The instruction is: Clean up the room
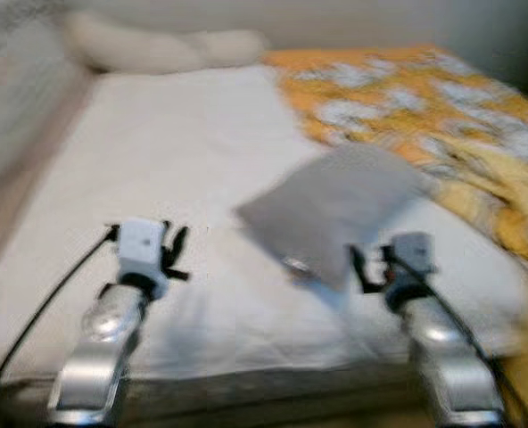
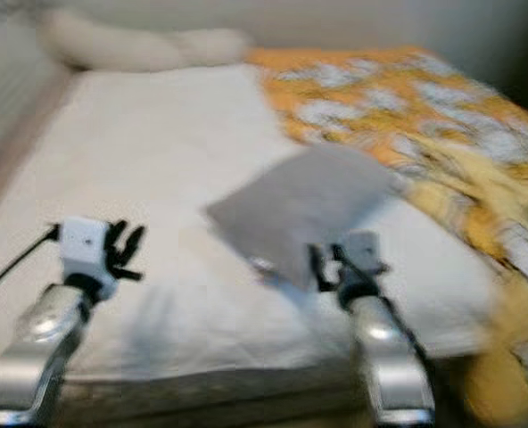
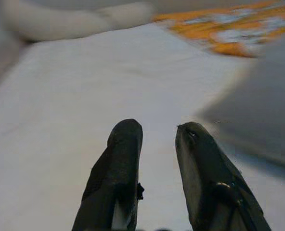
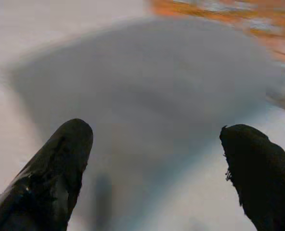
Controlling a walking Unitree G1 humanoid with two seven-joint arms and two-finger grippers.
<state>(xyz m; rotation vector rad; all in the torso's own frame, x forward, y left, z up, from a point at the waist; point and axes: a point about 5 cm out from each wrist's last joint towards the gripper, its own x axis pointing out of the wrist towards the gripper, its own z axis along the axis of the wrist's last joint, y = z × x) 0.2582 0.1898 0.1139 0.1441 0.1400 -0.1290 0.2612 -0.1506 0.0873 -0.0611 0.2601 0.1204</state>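
One grey pillow point(image 1: 331, 209), one blanket point(image 1: 424, 102)

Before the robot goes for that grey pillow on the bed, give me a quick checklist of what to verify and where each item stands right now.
1. Right gripper open wide enough: ok, its fingers stand far apart in the right wrist view.
2. Right gripper lined up with the grey pillow: ok, the pillow lies straight ahead between its fingers.
3. Pillow free of the orange patterned blanket: cannot tell, their edges meet in the blur.
4. Left gripper out of the way: ok, it is open over the bare white sheet, beside the pillow.
5. Picture sharp enough to judge contact: not ok, all views are blurred.
6. Long cream pillow at the head of the bed undisturbed: ok.
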